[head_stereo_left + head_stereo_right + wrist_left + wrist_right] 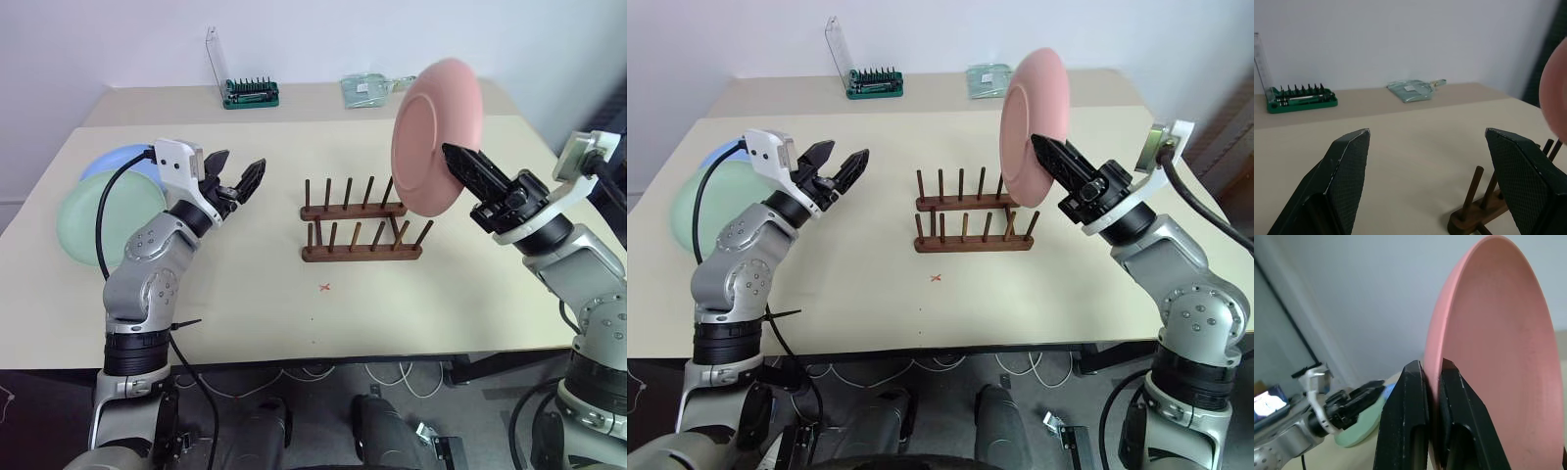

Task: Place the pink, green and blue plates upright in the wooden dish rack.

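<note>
My right gripper [453, 154] is shut on the rim of the pink plate [436, 127] and holds it on edge in the air, above the right end of the wooden dish rack [358, 230]. In the right wrist view the two fingers [1410, 396] pinch the plate's rim [1488, 357]. The rack stands mid-table with nothing between its pegs. The green plate [98, 225] lies flat at the table's left edge, overlapping the blue plate [113, 159] behind it. My left gripper [245, 162] hovers open between those plates and the rack, with nothing between its fingers [1347, 166].
A green screwdriver-bit holder [251, 93] with its clear lid raised and a clear plastic bag [367, 88] lie at the table's back. A small red cross [324, 287] marks the table in front of the rack.
</note>
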Tool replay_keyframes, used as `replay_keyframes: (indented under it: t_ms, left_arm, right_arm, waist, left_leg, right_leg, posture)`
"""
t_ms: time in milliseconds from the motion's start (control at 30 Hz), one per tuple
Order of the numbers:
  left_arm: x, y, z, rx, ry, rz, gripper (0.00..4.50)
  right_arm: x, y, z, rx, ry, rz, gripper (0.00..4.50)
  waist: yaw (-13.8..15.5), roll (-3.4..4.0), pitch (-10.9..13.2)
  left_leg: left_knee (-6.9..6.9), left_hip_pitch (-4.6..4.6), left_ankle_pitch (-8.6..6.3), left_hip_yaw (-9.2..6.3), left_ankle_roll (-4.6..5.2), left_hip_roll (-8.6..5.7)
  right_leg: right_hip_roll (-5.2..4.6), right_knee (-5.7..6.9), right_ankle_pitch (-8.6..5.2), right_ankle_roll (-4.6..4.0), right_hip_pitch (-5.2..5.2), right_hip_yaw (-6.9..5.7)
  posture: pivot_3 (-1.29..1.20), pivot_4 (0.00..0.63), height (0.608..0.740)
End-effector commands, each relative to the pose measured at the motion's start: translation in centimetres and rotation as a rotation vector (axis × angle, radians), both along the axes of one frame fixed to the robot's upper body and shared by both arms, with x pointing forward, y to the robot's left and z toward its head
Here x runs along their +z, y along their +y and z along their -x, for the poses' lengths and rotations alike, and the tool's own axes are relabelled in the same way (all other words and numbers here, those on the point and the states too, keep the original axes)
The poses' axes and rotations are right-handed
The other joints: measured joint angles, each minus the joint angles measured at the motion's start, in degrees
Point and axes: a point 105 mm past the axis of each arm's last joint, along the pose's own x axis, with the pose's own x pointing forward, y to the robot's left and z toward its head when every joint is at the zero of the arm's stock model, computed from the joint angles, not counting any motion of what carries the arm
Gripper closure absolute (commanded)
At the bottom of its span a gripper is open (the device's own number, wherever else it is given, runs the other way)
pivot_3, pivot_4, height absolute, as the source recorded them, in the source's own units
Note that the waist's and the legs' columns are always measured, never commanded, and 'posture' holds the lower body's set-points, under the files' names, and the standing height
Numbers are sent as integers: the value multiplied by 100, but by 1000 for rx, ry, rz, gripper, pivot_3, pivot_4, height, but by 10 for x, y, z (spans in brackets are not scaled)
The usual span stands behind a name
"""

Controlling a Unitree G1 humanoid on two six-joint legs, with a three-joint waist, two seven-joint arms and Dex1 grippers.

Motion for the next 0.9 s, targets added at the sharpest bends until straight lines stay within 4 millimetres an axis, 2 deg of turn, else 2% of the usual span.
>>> replay_keyframes:
  t_ms: [33, 200, 367, 400, 467, 600, 733, 833, 867, 900]
  left_arm:
    - [9, 1, 4, 1, -41, -1, 649]
    - [8, 0, 5, 4, -37, -2, 649]
    - [6, 1, 6, 8, -32, -3, 649]
    - [5, 1, 7, 10, -31, -4, 591]
    - [4, 1, 8, 12, -28, -5, 591]
    - [3, 1, 8, 14, -23, -4, 591]
    - [1, 2, 7, 17, -18, -2, 591]
    - [1, 5, 5, 31, -16, 8, 591]
    - [2, 10, 3, 62, -16, 21, 591]
    - [1, 22, -2, 123, -4, 39, 591]
  right_arm:
    - [6, -5, 1, -3, -14, -33, 4500]
    - [-5, -12, -14, -42, 49, -36, 4500]
    - [-12, -13, -19, -34, 80, -23, 4500]
    - [-12, -13, -20, -37, 77, -23, 3768]
    - [-10, -14, -21, -54, 67, -16, 2958]
    - [9, -27, -32, -199, -9, -21, 991]
    - [34, -41, -36, -337, -118, 54, 991]
    - [59, -53, -40, -499, -263, 197, 991]
    - [69, -50, -38, -507, -317, 247, 991]
    - [80, -36, -33, -466, -387, 317, 991]
  waist:
    - [-2, 0, 0]
    - [-4, 0, 0]
    - [-5, 1, 0]
    - [-3, 1, 0]
    - [-1, 0, 0]
    - [-12, 2, 0]
    - [-3, 2, 0]
    - [1, 5, 2]
    - [-2, 5, 2]
    - [-3, 7, 2]
  left_leg:
    - [0, 0, 0, 0, 0, 0]
    - [1, 0, 0, 0, 0, 0]
    - [1, 0, 0, 0, 0, 0]
    - [2, 0, 0, 0, 0, 0]
    - [4, -1, 0, 0, 0, 0]
    - [4, 0, 0, 0, 0, 0]
    - [5, -1, 0, 0, 0, 0]
    - [9, -3, 0, 2, 0, -1]
    - [9, -3, 0, 2, 0, -1]
    - [9, -3, 0, 2, 0, -1]
  right_leg:
    - [0, 0, 0, 0, 0, 0]
    - [0, 1, 0, 0, 0, 0]
    - [0, 2, 0, 0, 0, 0]
    - [0, 3, 0, 0, -1, 0]
    - [0, 2, 0, 0, 0, 0]
    - [1, 3, 0, 0, -1, 0]
    - [1, 2, 0, 0, 0, 0]
    - [1, 2, 0, 1, -1, 0]
    - [1, 2, 0, 1, -1, 0]
    - [1, 2, 0, 1, -1, 0]
  posture:
    - [0, 150, 740]
    - [0, 150, 740]
    - [0, 150, 740]
    - [0, 150, 740]
    - [0, 150, 740]
    - [0, 150, 740]
    - [0, 150, 740]
    - [0, 150, 740]
    - [0, 150, 740]
    - [0, 150, 740]
